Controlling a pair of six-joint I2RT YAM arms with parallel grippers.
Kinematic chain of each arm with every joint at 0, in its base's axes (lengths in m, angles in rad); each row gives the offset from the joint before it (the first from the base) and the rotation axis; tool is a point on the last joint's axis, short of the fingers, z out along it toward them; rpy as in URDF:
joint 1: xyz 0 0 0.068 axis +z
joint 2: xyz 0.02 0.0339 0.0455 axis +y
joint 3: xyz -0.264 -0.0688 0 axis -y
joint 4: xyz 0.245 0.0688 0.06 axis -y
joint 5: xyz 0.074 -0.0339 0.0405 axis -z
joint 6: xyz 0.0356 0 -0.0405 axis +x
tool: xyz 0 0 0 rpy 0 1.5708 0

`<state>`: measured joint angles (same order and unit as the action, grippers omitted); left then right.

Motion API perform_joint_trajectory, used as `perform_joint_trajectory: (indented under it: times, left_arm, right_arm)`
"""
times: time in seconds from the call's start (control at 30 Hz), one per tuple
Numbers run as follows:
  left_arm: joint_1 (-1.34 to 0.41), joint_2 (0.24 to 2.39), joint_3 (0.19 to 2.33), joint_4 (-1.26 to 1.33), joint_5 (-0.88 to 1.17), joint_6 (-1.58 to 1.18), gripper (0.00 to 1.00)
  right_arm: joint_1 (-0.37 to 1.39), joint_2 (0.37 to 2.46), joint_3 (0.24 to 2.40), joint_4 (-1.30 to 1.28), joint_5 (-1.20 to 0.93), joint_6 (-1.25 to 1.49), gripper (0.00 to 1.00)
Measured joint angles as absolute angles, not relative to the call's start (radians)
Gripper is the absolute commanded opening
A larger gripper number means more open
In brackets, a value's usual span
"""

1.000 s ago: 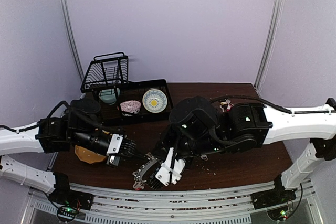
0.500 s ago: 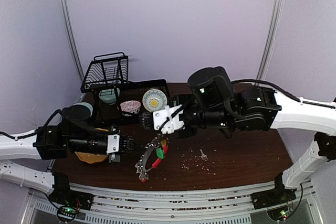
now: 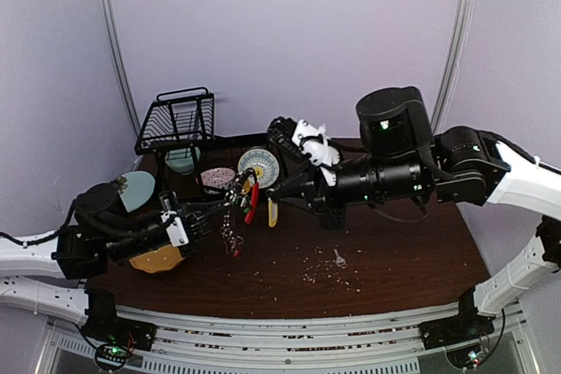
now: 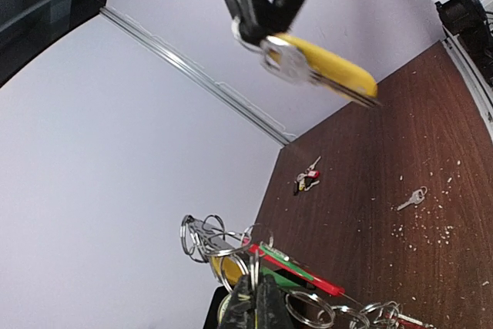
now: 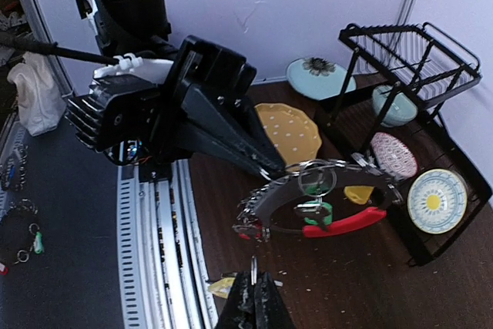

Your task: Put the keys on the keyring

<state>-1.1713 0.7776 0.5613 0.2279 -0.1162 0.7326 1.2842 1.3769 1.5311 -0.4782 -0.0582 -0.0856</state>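
1. The left gripper (image 4: 254, 292) is pinched tight on one ring of the keyring (image 5: 320, 204). The keyring hangs in the air above the table (image 3: 412, 269), with its red clip (image 3: 253, 202) and chain dangling.
2. The right gripper (image 3: 269, 196) is clamped on a yellow-tagged key (image 4: 327, 68). It holds the key off the table, near the keyring but apart from it.
3. A loose silver key (image 3: 339, 258) lies on the wood among crumbs, well apart from both grippers.
4. A small bunch of keys (image 4: 306, 180) with a red tag lies farther back on the table.
5. A dish rack (image 3: 180, 120) stands at the rear left.
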Motion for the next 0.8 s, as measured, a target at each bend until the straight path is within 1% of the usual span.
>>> perform_joint_trajectory:
  times: [0.17, 0.3, 0.8]
  left_arm:
    - [-1.203, 0.781, 0.55, 0.263, -0.12, 0.805, 0.0]
    - [-1.246, 0.795, 0.548, 0.27, -0.137, 0.868, 0.0]
    - [-1.284, 0.796, 0.523, 0.269, -0.173, 1.001, 0.0]
  right_arm:
    - [1.285, 1.491, 1.529, -0.48, -0.16, 0.047, 0.0]
    - [1.285, 1.559, 1.526, -0.479, -0.167, 0.123, 0.0]
    - [1.285, 1.531, 1.454, -0.385, -0.173, 0.251, 0.0]
